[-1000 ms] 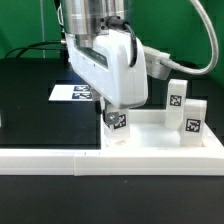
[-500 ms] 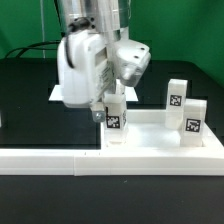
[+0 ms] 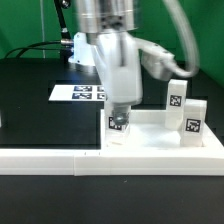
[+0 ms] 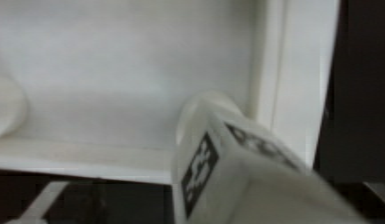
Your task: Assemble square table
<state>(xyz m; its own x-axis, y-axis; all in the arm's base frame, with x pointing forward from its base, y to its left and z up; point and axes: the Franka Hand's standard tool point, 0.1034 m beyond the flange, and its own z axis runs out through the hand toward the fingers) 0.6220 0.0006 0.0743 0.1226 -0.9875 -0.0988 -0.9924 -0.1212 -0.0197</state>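
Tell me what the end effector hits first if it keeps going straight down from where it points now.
Most likely the tagged leg directly beneath the end effector, which stands on the square tabletop. Whether it already touches the leg is unclear.

A black desk (image 3: pixel 40 110) fills the lower scene under even, soft light without hard shadows. Behind the desk hangs a green backdrop (image 3: pixel 25 25), smooth and plain, running across the whole back of the exterior view. On the desk, toward the backdrop, lies the flat marker board (image 3: pixel 75 93). Along the desk's near edge runs a long white rail (image 3: pixel 50 158). A dark cable (image 3: pixel 30 47) trails between desk and backdrop.
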